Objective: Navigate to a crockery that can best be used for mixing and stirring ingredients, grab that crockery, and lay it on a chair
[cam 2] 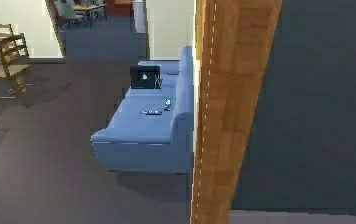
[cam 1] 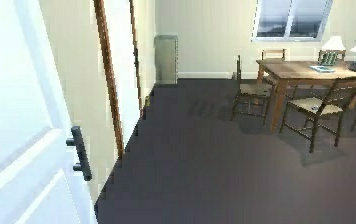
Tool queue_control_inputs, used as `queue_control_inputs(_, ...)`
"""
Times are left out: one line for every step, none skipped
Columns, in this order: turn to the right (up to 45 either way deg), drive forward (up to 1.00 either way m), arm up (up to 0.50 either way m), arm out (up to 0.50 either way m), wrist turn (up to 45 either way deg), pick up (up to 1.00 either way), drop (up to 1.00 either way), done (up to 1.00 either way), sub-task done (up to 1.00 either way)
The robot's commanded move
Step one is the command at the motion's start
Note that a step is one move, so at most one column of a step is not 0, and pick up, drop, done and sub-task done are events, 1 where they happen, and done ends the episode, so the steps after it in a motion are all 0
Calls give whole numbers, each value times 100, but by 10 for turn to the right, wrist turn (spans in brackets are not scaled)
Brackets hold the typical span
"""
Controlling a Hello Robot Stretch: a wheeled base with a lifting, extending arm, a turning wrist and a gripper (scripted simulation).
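Table (cam 1: 291, 68) with chairs (cam 1: 326, 106) sits at forward view's right. Items (cam 1: 329, 58) on its far right corner are lamps and a book. End effector state: cannot tell.

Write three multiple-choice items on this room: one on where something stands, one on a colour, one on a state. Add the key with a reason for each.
1. Where in the forward view is the wooden table?
A) at the right, near the window
B) at the left edge
C) mid-floor

2. What colour is the sofa in the arm side view?
A) red
B) blue
C) green

3. How are the chairs at the table?
A) tipped over
B) upright
C) stacked on it

Key: 1 A, it reaches the right edge below the window; 2 B, its seat and arms are blue; 3 B, they rest on their legs.
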Motion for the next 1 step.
queue_control_inputs(450, 0, 0, 0, 0, 0, 0, 0, 0)
